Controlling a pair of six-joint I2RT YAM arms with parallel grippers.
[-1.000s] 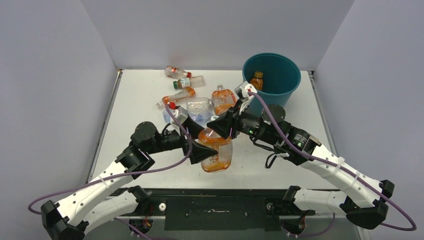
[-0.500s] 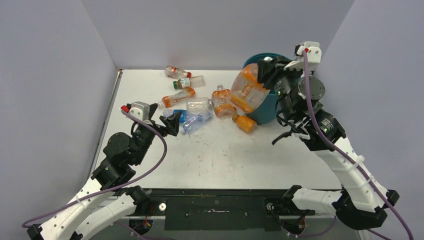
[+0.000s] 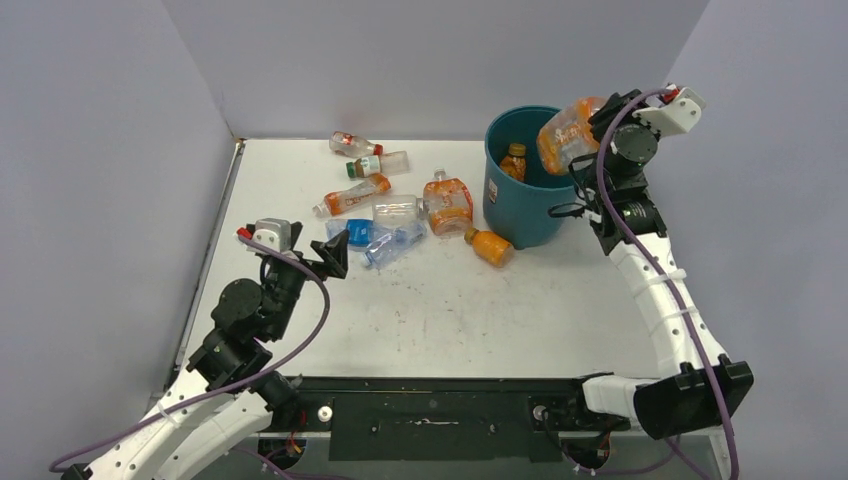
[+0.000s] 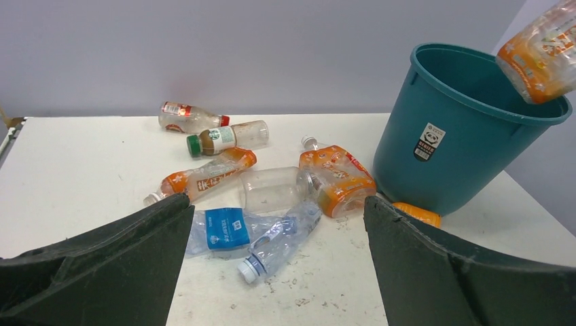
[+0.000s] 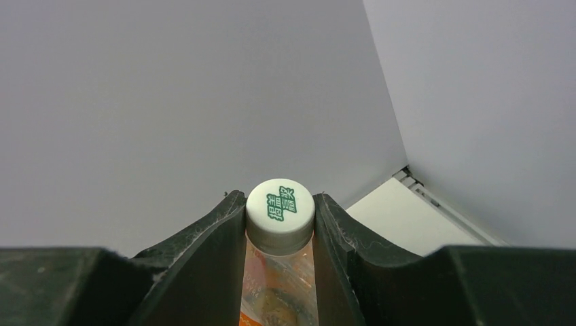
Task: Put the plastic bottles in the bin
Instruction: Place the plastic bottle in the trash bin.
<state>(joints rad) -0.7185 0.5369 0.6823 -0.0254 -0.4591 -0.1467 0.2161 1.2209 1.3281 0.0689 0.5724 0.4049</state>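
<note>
My right gripper (image 5: 280, 216) is shut on the neck of a large crushed orange-labelled bottle (image 3: 566, 133) with a white cap (image 5: 280, 204). It holds the bottle above the far right rim of the teal bin (image 3: 525, 215). A brown bottle (image 3: 514, 162) stands inside the bin. My left gripper (image 4: 278, 261) is open and empty, high over the table, just short of two crushed clear bottles, one with a blue label (image 4: 224, 227) and one with a white cap (image 4: 282, 238). More plastic bottles (image 3: 355, 195) lie scattered left of the bin.
A crushed orange bottle (image 3: 448, 203) and a small orange one (image 3: 491, 246) lie against the bin's foot. Two bottles with red (image 3: 352, 144) and green (image 3: 377, 163) caps lie near the back wall. Grey walls close in the table on three sides.
My right arm has carried the orange bottle from the table's middle up and right to above the bin. My left arm has drawn back to the left, jaws still open.
</note>
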